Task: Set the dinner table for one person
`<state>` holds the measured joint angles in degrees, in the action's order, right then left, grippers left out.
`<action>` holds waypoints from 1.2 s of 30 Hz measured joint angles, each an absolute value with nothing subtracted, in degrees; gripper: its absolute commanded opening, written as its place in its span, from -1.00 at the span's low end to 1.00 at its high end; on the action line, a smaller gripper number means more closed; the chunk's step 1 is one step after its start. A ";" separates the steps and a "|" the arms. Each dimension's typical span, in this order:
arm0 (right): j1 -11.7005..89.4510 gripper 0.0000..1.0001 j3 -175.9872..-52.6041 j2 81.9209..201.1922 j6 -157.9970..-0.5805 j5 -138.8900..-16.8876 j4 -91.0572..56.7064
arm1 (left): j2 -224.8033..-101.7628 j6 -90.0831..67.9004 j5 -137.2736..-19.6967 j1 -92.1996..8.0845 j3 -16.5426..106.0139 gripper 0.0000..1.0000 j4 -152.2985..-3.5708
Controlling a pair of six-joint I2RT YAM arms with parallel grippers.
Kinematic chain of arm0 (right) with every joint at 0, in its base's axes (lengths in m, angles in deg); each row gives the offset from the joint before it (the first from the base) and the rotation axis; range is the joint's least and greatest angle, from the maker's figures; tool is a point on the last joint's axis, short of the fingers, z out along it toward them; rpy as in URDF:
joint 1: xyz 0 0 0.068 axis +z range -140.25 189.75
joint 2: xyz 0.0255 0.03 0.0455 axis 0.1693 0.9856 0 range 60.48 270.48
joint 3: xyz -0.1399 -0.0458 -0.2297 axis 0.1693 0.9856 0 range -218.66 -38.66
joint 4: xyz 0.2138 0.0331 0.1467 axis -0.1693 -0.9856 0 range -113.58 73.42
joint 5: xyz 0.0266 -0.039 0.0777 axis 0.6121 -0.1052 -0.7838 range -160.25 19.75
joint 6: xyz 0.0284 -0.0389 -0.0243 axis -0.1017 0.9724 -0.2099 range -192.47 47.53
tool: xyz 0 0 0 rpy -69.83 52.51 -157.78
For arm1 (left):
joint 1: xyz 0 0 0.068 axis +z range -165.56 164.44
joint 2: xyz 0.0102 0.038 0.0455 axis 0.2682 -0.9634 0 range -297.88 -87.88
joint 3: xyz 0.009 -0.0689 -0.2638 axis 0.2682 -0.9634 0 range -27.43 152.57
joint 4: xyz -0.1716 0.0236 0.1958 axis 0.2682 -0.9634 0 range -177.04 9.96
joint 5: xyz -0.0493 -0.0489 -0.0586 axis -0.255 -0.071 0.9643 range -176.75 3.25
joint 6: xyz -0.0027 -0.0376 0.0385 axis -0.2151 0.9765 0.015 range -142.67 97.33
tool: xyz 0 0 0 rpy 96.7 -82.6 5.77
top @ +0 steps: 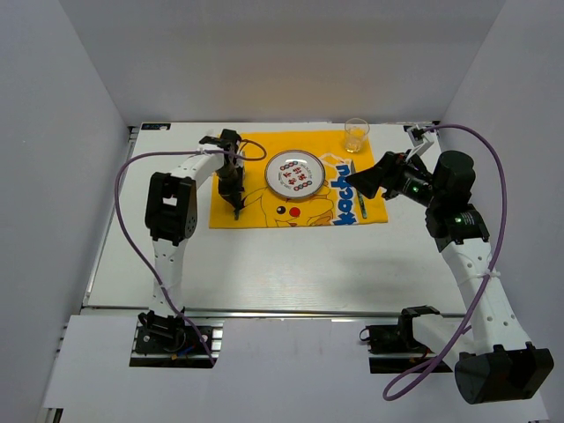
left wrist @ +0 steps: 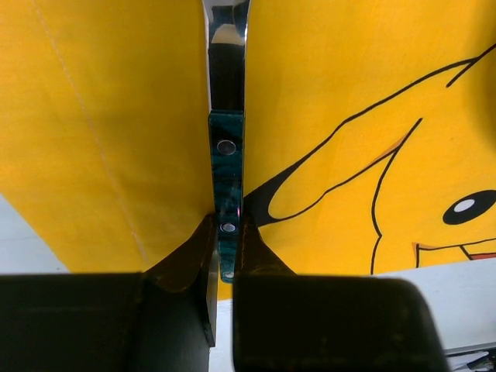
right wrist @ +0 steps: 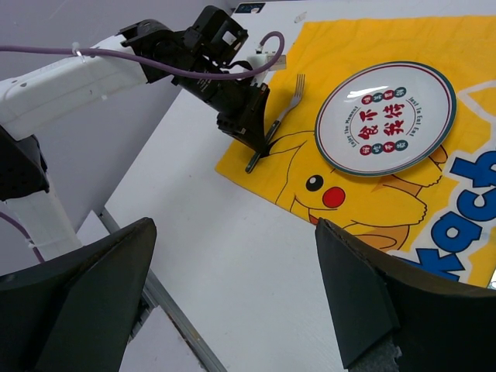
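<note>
Two arms are seen over the large white rectangular dinner table (top: 264, 264), on whose far half a yellow cloth placemat (left wrist: 108, 124) printed with a cartoon Pikachu is spread. The left gripper (left wrist: 226, 240) is clamped on a fork (right wrist: 285, 112) with a dark teal riveted handle and a bright steel shank. The end of the handle is pinched between the two black fingers (left wrist: 186, 256), and the tines are pointed toward the far edge of the table. The fork is held along the left part of the placemat, left of a round white plate (top: 293, 174) with a thin dark rim line and a ring of red and green characters; fork and plate are apart. Whether the fork rests on the cloth cannot be told. The plate is set at the middle of the placemat, over the printed figure. A clear glass tumbler (top: 356, 135) is stood upright at the far right corner of the placemat. A slim dark-handled utensil (top: 361, 208) is laid on the mat right of the plate, its kind not made out. The right gripper (right wrist: 232, 256) is held above the right side of the mat, near that utensil, with its jaws spread wide and nothing between them.
</note>
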<state>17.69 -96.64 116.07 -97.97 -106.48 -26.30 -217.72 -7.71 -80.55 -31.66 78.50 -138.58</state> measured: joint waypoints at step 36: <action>17.69 0.78 -98.04 115.17 -97.62 -106.50 -27.63 | -220.69 -10.60 -84.35 -34.08 83.96 -0.63 -144.29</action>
